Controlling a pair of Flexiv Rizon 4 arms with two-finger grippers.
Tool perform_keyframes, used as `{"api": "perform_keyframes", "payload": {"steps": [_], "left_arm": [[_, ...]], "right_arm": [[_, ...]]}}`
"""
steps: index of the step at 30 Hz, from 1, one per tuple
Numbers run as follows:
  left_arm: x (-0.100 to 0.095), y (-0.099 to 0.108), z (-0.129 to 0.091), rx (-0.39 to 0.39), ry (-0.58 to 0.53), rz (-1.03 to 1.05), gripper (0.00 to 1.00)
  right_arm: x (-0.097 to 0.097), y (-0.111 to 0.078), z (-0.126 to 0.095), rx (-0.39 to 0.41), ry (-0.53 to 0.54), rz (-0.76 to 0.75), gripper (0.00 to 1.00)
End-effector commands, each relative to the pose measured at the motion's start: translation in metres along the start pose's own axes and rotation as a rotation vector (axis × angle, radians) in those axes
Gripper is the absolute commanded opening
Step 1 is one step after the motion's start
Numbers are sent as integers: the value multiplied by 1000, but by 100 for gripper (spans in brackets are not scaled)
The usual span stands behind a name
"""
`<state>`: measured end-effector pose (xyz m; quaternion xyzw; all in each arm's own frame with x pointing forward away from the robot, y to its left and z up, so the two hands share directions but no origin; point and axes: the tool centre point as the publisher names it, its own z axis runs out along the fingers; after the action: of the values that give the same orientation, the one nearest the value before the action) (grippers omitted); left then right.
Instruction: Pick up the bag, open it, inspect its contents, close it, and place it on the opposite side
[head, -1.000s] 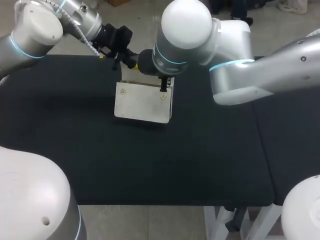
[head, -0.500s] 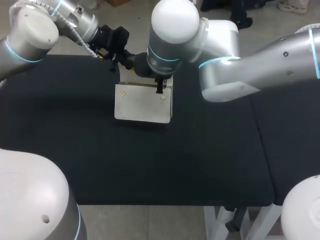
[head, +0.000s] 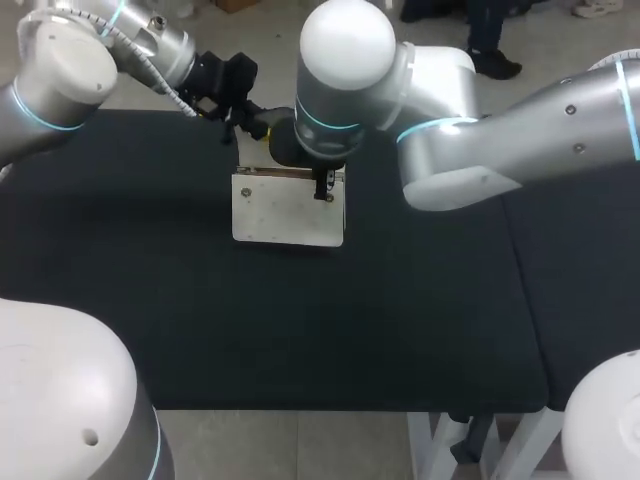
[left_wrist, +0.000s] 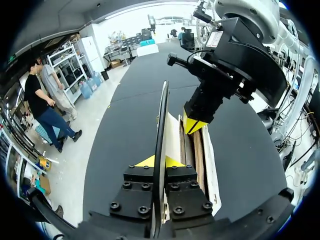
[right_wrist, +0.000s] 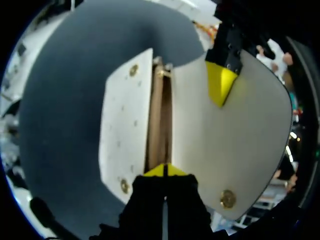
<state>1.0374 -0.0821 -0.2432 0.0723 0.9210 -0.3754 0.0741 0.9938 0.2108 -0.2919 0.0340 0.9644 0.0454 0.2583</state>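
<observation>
A cream bag (head: 288, 212) stands mid-table on the black mat. My left gripper (head: 250, 128) reaches it from the back left. In the left wrist view that gripper (left_wrist: 159, 161) is shut on the raised flap (left_wrist: 161, 115), seen edge-on. My right gripper (head: 322, 188) hangs over the bag's top right. In the right wrist view it (right_wrist: 164, 170) is shut on nothing, its tips in the mouth. The mouth gapes and shows a brown lining (right_wrist: 159, 115) between the studded front panel (right_wrist: 125, 125) and the flap (right_wrist: 240, 145). What lies deeper inside is hidden.
The black mat (head: 300, 320) stretches wide on both sides of the bag and toward the front edge. My right arm's large elbow (head: 350, 60) hangs above the back of the table, to the right of the bag.
My right arm has come down a little above the bag. The bag's top has shifted slightly with only my left gripper still holding it.
</observation>
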Motion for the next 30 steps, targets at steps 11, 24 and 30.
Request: {"api": "perform_keyframes", "payload": {"steps": [11, 24, 30], "left_arm": [[4, -5, -4, 19, -51, -21, 0], [7, -3, -2, 47, -64, -14, 0], [8, -3, -2, 54, -67, -3, 0]], "right_arm": [[15, 1, 3, -11, 32, -10, 0], [31, 8, 11, 14, 128, -49, 0], [32, 13, 17, 4, 187, -60, 0]]}}
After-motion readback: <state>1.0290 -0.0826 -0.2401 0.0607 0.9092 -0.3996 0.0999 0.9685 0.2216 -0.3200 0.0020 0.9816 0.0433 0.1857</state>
